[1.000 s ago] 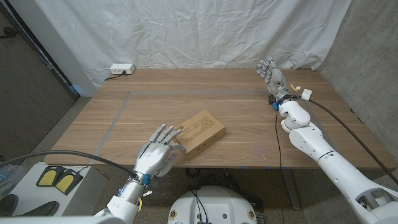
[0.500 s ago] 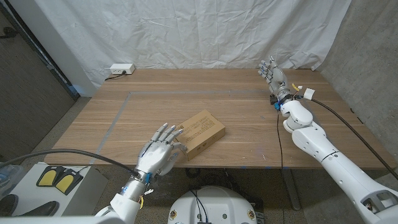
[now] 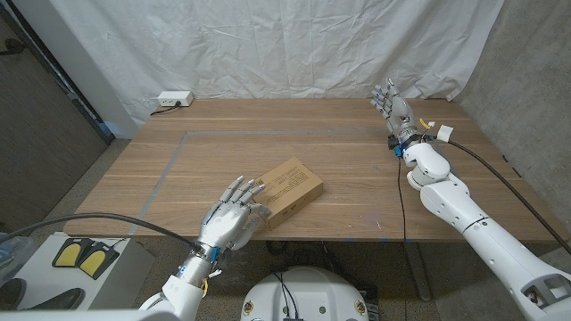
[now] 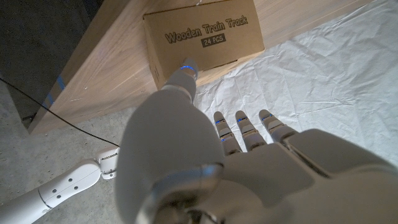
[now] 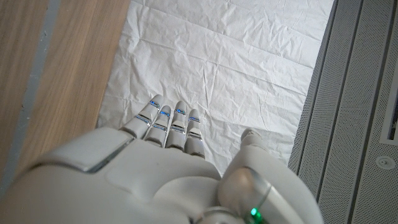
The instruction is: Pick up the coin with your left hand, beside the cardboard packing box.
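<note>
Your left hand [image 3: 234,217] hovers released, fingers spread, touching or just short of the near-left end of the cardboard packing box [image 3: 287,190], whose long axis runs diagonally across the bench [image 3: 357,192]. I cannot make out the coin; it may lie hidden beside that box. Your right hand [image 3: 392,106], empty with fingers extended, stands well apart, far right of the box.

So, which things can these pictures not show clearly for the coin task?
- The coin: it cannot be made out beside the cardboard box in the head view; it may be too small or under the left hand.
- Left wrist view: the thumb covers part of the box.
- The box's small print is too small to read in the head view.
- The right hand: its back is turned away.
</note>
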